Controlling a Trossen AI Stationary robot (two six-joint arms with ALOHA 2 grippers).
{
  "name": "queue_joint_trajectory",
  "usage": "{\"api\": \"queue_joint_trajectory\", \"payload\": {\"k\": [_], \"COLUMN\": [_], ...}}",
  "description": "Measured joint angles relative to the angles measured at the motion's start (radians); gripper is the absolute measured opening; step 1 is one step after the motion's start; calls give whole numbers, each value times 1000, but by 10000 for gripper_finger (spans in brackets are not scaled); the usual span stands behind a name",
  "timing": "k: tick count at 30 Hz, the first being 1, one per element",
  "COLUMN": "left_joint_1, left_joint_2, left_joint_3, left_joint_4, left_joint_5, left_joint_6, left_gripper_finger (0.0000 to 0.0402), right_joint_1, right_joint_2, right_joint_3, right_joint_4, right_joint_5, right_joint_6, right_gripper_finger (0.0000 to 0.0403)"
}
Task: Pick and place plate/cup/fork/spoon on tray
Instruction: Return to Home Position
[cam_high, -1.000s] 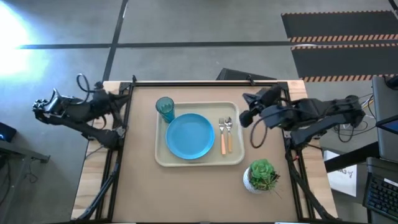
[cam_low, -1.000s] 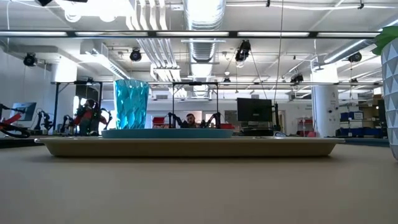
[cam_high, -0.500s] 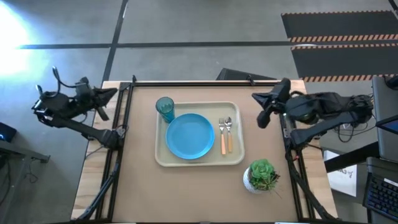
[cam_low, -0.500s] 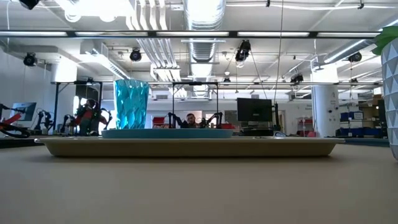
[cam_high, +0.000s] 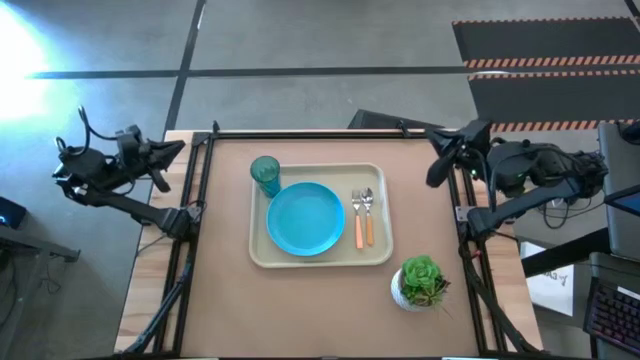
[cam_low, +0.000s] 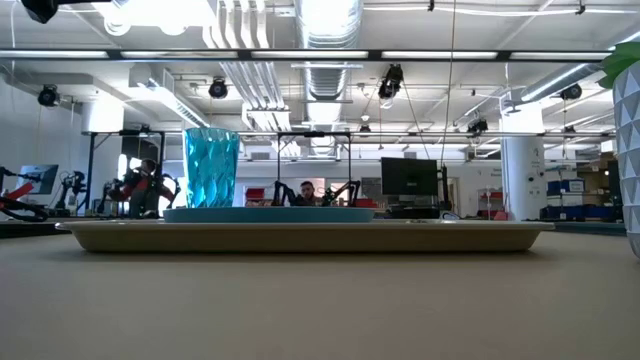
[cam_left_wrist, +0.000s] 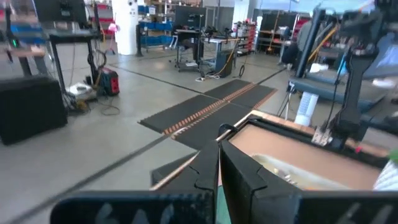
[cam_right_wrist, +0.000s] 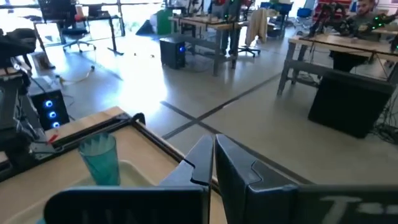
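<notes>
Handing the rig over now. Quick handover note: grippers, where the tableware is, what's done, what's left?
Left gripper: shut, empty, parked off the table's left edge.
Right gripper: shut, empty, at the table's far right edge.
Tray sits mid-table. On it: plate in the middle, cup upright at the far left corner, fork and spoon side by side to the plate's right.
Done: all four pieces are on the tray.
Left: nothing to place, as far as the views show. Potted plant stands off the tray, near right.

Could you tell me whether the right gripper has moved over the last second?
Yes. In the high view the right gripper has pulled back from beside the tray toward the table's far right corner, away from the fork and spoon.
</notes>
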Motion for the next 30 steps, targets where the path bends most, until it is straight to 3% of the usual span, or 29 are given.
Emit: {"api": "queue_joint_trajectory", "payload": {"k": [11, 15, 21, 30], "left_joint_1": [0, 0, 0, 0], "left_joint_2": [-2, -13, -80, -239], "left_joint_3": [32, 56, 62, 16], "left_joint_4": [1, 0, -8, -47], "left_joint_5": [2, 2, 4, 170], "left_joint_6": [-131, -23, 68, 94], "left_gripper_finger": [0, 0, 0, 0], "right_joint_1": [0, 0, 0, 0], "right_joint_2": [15, -6, -85, -188], "right_joint_3": [1, 21, 39, 33], "right_joint_4": [-1, -3, -4, -26], "right_joint_5": [-131, -306, -396, -589], "right_joint_6": [77, -54, -99, -138], "right_gripper_finger": [8, 8, 8, 8]}}
